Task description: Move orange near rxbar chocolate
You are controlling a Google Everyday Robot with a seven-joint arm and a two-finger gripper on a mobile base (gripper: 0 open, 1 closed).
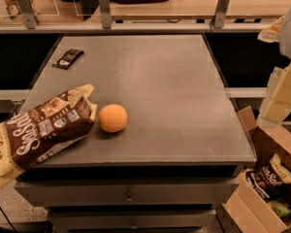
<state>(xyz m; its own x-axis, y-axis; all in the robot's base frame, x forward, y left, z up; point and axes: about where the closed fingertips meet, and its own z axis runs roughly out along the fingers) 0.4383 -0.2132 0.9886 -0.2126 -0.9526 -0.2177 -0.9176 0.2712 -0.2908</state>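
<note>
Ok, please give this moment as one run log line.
orange: front left, beside snack bag | rxbar chocolate: far left corner | gripper: right of table

One orange [112, 118], one chocolate bar [68, 58] (upper left of frame), one big snack bag [41, 127] at left, one table [174, 91], one cardboard box [279, 140] lower right, one gripper [281, 93] at right edge.

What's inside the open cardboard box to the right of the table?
The cardboard box holds a brown-and-cream snack bag and a greenish packet; anything beneath them is covered. The end effector is at the right edge, beside the table.
</note>
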